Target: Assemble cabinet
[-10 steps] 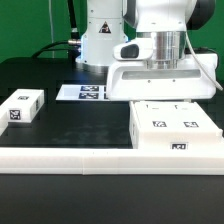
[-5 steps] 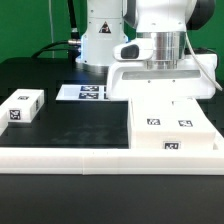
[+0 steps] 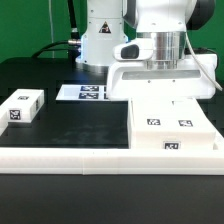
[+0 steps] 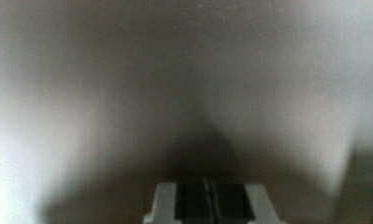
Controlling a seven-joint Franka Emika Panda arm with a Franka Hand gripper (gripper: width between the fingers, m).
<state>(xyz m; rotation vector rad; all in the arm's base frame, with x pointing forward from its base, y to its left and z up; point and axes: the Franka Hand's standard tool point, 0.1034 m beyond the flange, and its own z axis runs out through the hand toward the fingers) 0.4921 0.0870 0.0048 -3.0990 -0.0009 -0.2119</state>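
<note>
The cabinet body (image 3: 172, 125), a large white box with black-and-white tags on its top and front, sits at the exterior view's right against the front rail. My gripper (image 3: 165, 97) is right at the body's far top edge, and its fingertips are hidden there. In the wrist view the gripper (image 4: 204, 205) has its two fingers (image 4: 170, 205) close together with nothing between them, and a blurred white surface (image 4: 183, 90) fills the picture very close up. A small white tagged panel (image 3: 21, 107) lies apart at the exterior view's left.
The marker board (image 3: 85, 92) lies flat at the back, near the arm's base. A long low white L-shaped rail (image 3: 70, 155) runs along the table's front edge, and the cabinet body rests against it. Black mat lies between the panel and the body.
The cabinet body shifted slightly toward the exterior view's left between one second and half a second ago. It has stayed still since. The small panel has not moved.
</note>
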